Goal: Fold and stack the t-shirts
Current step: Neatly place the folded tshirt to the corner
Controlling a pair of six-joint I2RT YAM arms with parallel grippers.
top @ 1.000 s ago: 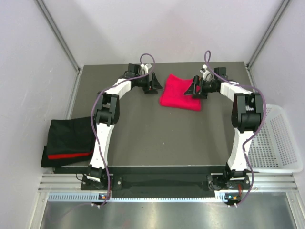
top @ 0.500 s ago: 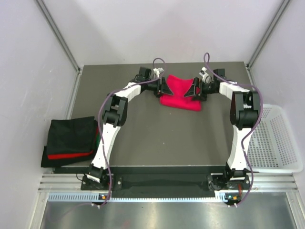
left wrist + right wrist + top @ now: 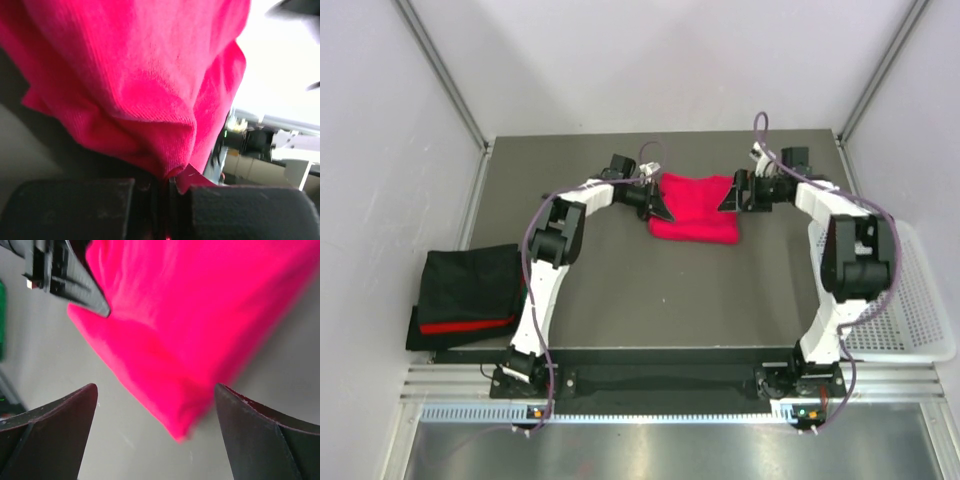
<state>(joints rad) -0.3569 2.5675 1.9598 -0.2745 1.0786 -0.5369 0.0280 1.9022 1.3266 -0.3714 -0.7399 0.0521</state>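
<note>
While the left hand [image 3: 660, 205] pinches the magenta t-shirt [image 3: 696, 211], the right hand [image 3: 728, 194] faces it spread wide

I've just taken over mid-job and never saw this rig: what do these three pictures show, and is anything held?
These are two robot arms bolted at the near edge of a table. One picture looks down from above and behind them; the other two come from cameras on each wrist. A folded magenta-red t-shirt lies at the far middle. The left gripper is shut on its edge, cloth pinched between its fingers. The right gripper is open, jaws either side of the shirt's opposite corner, holding nothing. A folded black and red pile sits at the left edge, a white mesh basket beside the right.
</note>
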